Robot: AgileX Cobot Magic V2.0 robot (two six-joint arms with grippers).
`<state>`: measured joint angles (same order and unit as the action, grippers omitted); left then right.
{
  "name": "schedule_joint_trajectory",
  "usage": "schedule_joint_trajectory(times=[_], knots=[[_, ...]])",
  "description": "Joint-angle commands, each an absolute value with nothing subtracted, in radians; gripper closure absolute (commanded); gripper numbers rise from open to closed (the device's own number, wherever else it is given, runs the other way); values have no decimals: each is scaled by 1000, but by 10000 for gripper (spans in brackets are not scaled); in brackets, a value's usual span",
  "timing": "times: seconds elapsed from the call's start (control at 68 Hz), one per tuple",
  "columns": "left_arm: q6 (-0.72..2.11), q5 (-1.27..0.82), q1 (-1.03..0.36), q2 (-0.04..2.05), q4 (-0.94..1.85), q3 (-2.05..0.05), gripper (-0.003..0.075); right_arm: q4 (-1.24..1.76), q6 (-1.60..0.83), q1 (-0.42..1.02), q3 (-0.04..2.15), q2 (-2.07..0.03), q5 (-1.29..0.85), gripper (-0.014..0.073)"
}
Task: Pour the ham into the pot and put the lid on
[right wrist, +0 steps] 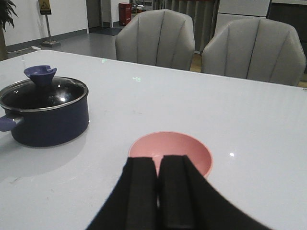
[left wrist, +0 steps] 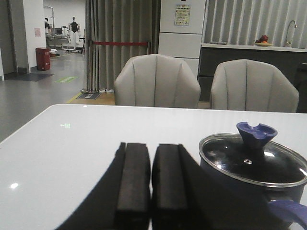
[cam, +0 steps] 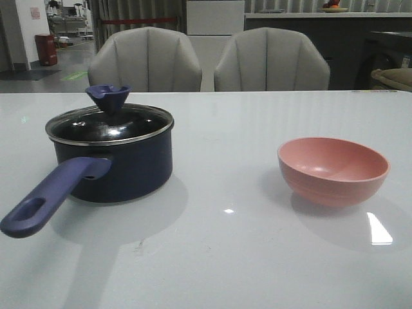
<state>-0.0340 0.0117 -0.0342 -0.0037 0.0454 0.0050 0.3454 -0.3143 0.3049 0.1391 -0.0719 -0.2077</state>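
Observation:
The navy pot (cam: 116,167) stands at the table's left, its violet-blue handle (cam: 48,199) pointing toward the front left. The glass lid (cam: 109,123) with a blue knob (cam: 107,96) sits on the pot. The pot also shows in the left wrist view (left wrist: 249,184) and in the right wrist view (right wrist: 45,117). A pink bowl (cam: 333,169) stands at the right; its inside looks empty. No ham shows. My left gripper (left wrist: 151,160) is shut and empty, just left of the pot. My right gripper (right wrist: 158,165) is shut and empty, just in front of the bowl (right wrist: 170,151). Neither gripper shows in the front view.
The white table (cam: 219,257) is glossy with light glare spots. Two grey chairs (cam: 145,61) (cam: 271,61) stand behind its far edge. A dark counter and a red bin are far behind.

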Motion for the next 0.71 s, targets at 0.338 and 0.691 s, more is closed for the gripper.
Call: schedule_joint_trajectory(times=[0.338, 0.691], knots=[[-43, 96, -31, -21, 49, 26, 607, 352, -326, 306, 167, -82, -123, 433], [-43, 96, -31, -21, 49, 26, 607, 234, -314, 299, 140, -82, -101, 433]])
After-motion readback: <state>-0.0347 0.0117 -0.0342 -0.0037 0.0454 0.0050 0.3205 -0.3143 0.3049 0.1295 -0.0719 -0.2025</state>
